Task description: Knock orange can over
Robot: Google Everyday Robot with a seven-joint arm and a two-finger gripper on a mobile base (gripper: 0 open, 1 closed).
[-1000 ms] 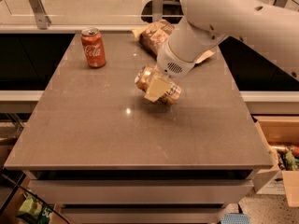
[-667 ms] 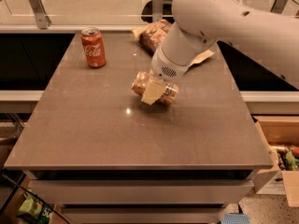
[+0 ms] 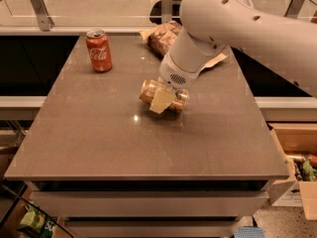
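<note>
Orange-tan metal is what you should look for first: the orange can [image 3: 179,102] lies on its side near the middle of the frame, on the grey table [image 3: 99,143], with its round ends facing left and right. You have only one camera view to go by. In it the gripper [image 3: 161,101] sits right on top of the can, at the end of the big white arm [image 3: 223,24] that comes in from the upper right. The gripper is clamped on the can, though the can and the arm hide part of it. Compared with a second ago, the can and the gripper have slid together a little way down and to the left in the frame, and the can was lying down then too. So the knocking over looks done to me, and you may only need to open the gripper and lift it away. For writing, you can read the white Coca-Cola name on the red can [image 3: 99,51], which stands up straight in the upper left, well apart from the gripper. The dark marks on the orange can are too hidden to read. A brown snack bag [image 3: 161,37] lies behind the arm, and you cannot read its label.
</note>
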